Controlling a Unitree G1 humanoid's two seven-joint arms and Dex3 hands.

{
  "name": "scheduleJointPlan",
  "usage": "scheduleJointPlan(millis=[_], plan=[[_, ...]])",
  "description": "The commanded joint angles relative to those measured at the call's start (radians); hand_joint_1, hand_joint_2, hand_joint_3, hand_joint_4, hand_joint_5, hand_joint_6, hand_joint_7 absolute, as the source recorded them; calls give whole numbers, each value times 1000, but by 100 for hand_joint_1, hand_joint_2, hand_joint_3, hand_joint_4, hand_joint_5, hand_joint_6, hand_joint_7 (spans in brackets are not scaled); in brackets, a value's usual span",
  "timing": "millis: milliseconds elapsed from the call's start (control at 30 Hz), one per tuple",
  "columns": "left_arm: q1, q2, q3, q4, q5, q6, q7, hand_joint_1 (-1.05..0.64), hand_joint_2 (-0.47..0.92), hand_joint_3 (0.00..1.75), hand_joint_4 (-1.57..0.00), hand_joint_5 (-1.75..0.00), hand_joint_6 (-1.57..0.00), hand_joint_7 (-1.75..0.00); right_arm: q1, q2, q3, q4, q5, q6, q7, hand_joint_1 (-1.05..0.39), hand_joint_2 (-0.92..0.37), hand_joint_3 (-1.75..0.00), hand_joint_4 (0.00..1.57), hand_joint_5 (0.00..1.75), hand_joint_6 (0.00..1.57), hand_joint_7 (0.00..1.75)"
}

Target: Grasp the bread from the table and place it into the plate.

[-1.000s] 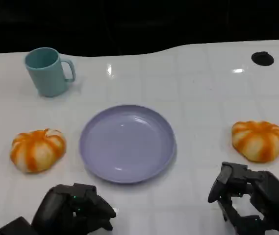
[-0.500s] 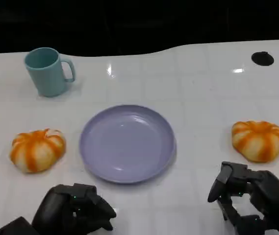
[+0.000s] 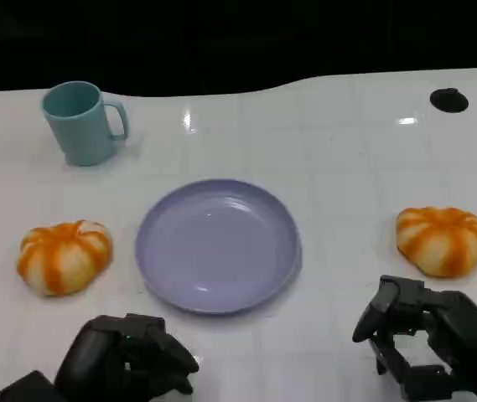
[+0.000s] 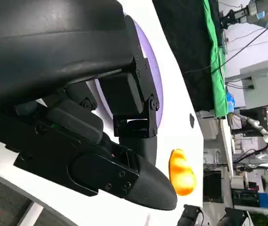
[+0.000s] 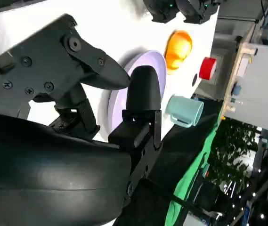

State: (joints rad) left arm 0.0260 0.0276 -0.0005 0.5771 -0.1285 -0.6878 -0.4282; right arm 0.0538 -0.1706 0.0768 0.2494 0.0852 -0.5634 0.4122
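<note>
We are at the very start: neither bun has been grasped, and the lavender plate [image 3: 218, 244] sits bare in the middle of the white tabletop [image 3: 347, 151]. One orange-striped bread bun [image 3: 442, 240] lies to the plate's right, well apart from it, and a second bread bun [image 3: 64, 255] lies to its left, near the rim but not touching.

Our right hand [image 3: 427, 347] hovers low at the near edge, just short of the right bun, its fingers nearly closed with nothing between them. Our left hand [image 3: 129, 362] rests near the front edge below the left bun, fingers curled in and holding nothing.

We judge the next move to be a reach forward with the right hand over the right bun, then closing around it.

The path from either bun to the plate is open. The teal mug [image 3: 83, 122] stands far back on the left, out of the way, and a small black round fitting [image 3: 448, 100] lies far back on the right.
</note>
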Motion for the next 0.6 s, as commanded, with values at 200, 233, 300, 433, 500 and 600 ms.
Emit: scheduleJointPlan(millis=[200,233,300,433,500,600], plan=[[4,17,10,-2,-10,-4,0,-105,91,0,-120,-101,-130,-69,-12,-27,-32,-12,-50,-51,-40,-21,-75,-49,54,116,62,68],[4,17,10,-2,-10,-4,0,-105,91,0,-120,-101,-130,-69,-12,-27,-32,-11,-51,-52,-41,-21,-75,-48,54,116,62,68],[4,18,9,-4,-7,-4,1,-105,91,0,-120,-101,-130,-69,-25,-57,-49,-32,-153,-75,-93,-21,-76,-48,54,115,63,67],[6,16,7,-10,-10,12,0,-105,90,0,-120,-101,-130,-69,-40,-131,-104,-131,-492,-81,-296,-46,-81,-27,32,88,58,16],[5,16,7,-8,-7,10,2,-105,90,0,-120,-101,-130,-69,-36,-144,-101,-153,-554,-65,-344,-48,-85,-21,30,82,56,10],[1,15,8,-2,-8,9,2,-105,90,0,-120,-101,-130,-69,-31,-173,-103,-220,-663,-10,-392,-48,-88,-12,24,70,52,4]])
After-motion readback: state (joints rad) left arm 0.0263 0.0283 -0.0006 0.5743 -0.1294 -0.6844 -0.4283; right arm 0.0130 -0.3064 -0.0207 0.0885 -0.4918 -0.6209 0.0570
